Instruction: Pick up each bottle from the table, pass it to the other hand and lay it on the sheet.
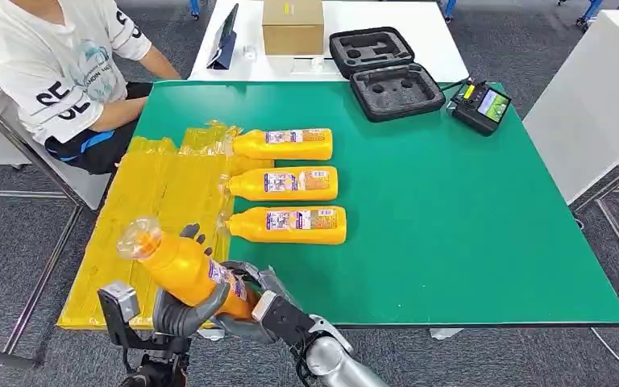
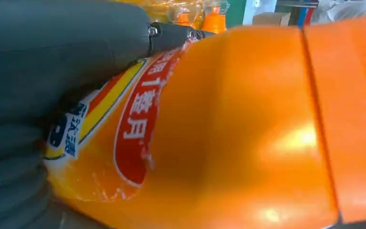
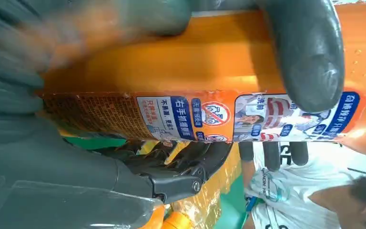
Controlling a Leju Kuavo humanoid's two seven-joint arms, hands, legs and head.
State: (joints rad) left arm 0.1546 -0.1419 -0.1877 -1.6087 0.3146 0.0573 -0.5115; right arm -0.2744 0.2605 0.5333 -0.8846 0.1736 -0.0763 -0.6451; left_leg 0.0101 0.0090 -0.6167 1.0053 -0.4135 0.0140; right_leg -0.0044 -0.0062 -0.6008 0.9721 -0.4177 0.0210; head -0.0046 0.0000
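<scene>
- A green-topped bench (image 1: pixel 451 226) is filling the middle of the head view, standing on a grey carpeted floor (image 1: pixel 16 234), with a white table (image 1: pixel 419 32) butting against its far edge.
- A yellow crinkled sheet (image 1: pixel 157 193) is lying along the bench's left side, hanging a little over that edge.
- Three orange bottles (image 1: pixel 286 185) are lying on their sides in a column, caps toward the sheet and resting on its right border, bodies on the green.
- A fourth orange bottle (image 1: pixel 179 264) is being held tilted above the near end of the sheet, its clear cap pointing up and left.
- The left robot hand (image 1: pixel 179 313) is open beside the lower body of that bottle; in the left wrist view the thumb is over part of the label.
- The right robot hand (image 1: pixel 262 300) is gripping the bottle from the right, fingers closed over it in the right wrist view.
- The bottle's label (image 3: pixel 248 117) is carrying blue and red panels with Chinese writing and a red prohibition sign; the small print is perhaps instructions, too fine to read.
- A person in a white printed T-shirt (image 1: pixel 56 72) is sitting at the far left corner.
- An open black foam-lined case (image 1: pixel 385 71), a cardboard box (image 1: pixel 292 26) and a small device with a lit screen (image 1: pixel 482 106) are sitting at the far side.
</scene>
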